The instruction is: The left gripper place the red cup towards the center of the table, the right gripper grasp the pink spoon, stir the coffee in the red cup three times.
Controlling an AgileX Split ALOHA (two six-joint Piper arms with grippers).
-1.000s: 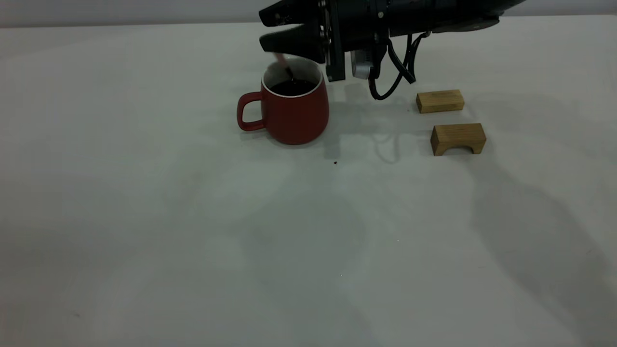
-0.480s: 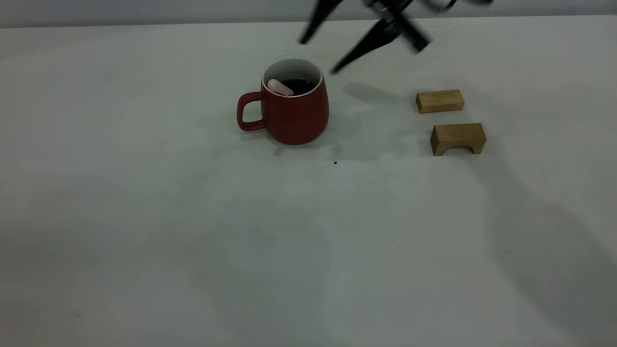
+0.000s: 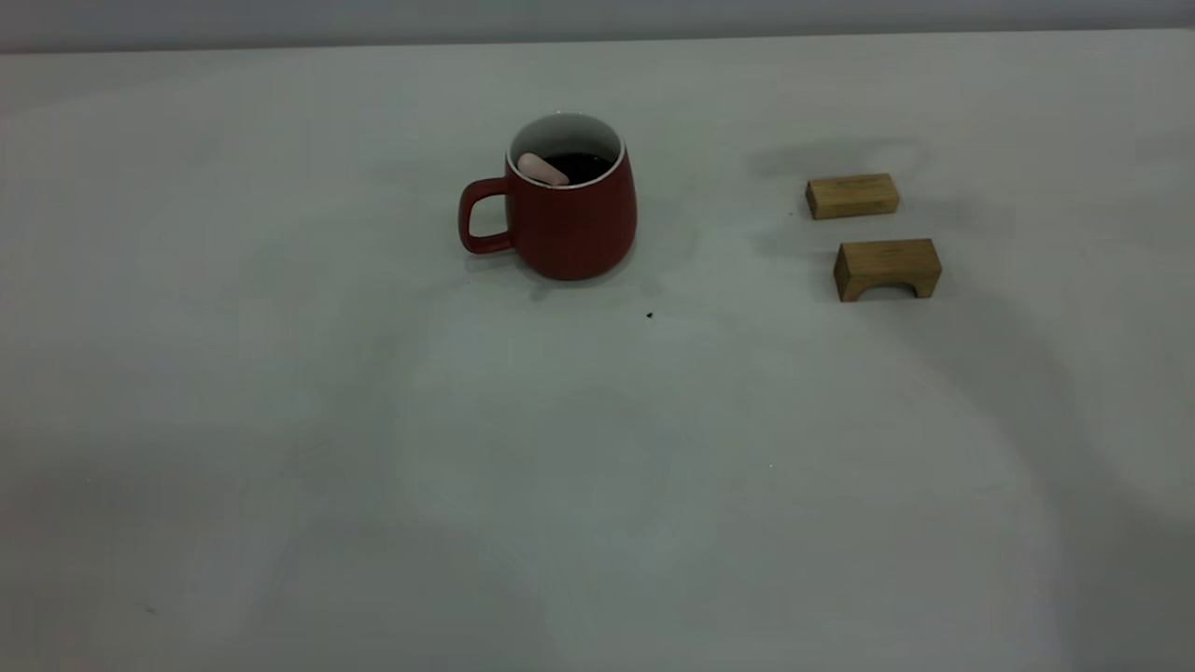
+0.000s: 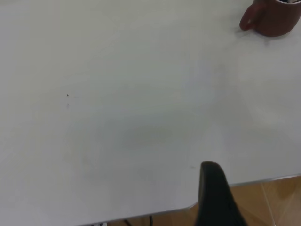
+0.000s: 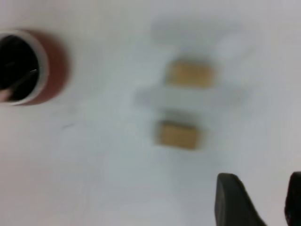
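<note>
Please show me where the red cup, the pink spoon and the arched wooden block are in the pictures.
red cup (image 3: 571, 229), exterior view, on its front wall.
pink spoon (image 3: 542, 169), exterior view, on its pink handle inside the cup.
arched wooden block (image 3: 887, 261), exterior view, on its front face.

Black tapered gripper fingers (image 5: 233, 200) — matte, unmarked

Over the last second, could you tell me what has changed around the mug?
The right gripper let go of the pink spoon, left it leaning in the red cup, and withdrew out of the exterior view, fingers apart. Cup and wooden blocks stayed put.
</note>
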